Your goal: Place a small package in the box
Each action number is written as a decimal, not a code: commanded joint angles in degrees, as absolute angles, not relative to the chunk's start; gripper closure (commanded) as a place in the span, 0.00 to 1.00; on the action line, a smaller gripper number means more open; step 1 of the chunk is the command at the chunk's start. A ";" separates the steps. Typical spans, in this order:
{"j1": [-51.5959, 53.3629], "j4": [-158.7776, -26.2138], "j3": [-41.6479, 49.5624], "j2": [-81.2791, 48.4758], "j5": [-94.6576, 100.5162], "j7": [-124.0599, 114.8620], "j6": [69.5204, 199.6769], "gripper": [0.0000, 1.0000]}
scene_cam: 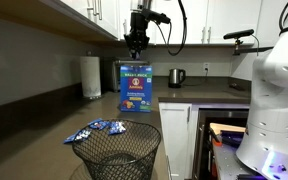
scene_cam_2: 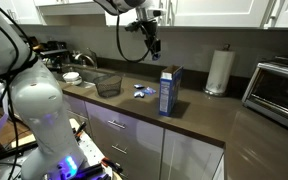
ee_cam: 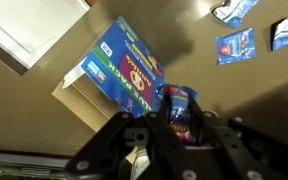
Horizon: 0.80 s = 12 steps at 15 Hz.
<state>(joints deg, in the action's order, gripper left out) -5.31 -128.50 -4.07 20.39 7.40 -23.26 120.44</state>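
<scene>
Wrist view: we see the gripper [ee_cam: 180, 125] clenched on a packet [ee_cam: 177, 100], the blue-and-white wrapper pinched between its two fingers. The box [ee_cam: 119, 68] stands below and a little to one side. Its pale top flaps seem open, though blur leaves us unsure. Spare packets [ee_cam: 234, 45] lie flat on the counter [ee_cam: 184, 40], well apart from the box.

In both exterior views the gripper hangs high over the box [scene_cam: 136, 88] [scene_cam_2: 169, 90], under the cabinets. The held packet shows only as a small blue patch there. A wire basket [scene_cam: 119, 150] stands nearer the counter's edge, with the spare packets between it and the box.

We judge the packet light, soft and crinkly, with a slick film skin that can slide between the pads. Its contents probably crush under a hard squeeze. The safest hold is a moderate pinch across its flat faces, near the middle, so that it hangs straight. Being so light, it may catch on a flap unless let go squarely over the opening.
</scene>
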 commanded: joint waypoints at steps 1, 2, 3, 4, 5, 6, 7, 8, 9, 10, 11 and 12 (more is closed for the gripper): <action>-6.72 -126.07 -3.75 18.40 8.93 -26.44 119.04 0.92; -6.96 -125.99 -3.36 18.18 8.68 -26.54 119.12 0.92; -7.12 -125.94 -3.07 17.97 8.63 -26.81 119.24 0.92; -7.39 -125.96 -2.84 17.83 8.73 -27.30 119.32 0.92; -7.68 -125.99 -2.64 17.78 8.82 -27.95 119.38 0.92; -7.93 -126.02 -2.41 17.78 8.94 -28.48 119.41 0.92; -8.08 -126.08 -2.11 17.83 8.71 -28.75 119.40 0.91; -8.40 -126.11 -1.87 17.90 8.76 -29.14 119.42 0.92; -8.70 -126.19 -1.67 17.95 8.90 -29.82 119.54 0.92; -8.93 -126.24 -1.48 17.99 8.93 -30.39 119.62 0.92; -9.24 -126.26 -1.29 18.10 8.91 -30.76 119.67 0.92; -9.48 -126.33 -1.19 18.14 9.08 -31.32 119.90 0.93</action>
<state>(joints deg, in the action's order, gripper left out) -8.40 -127.59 -1.09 18.70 7.48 -28.57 120.44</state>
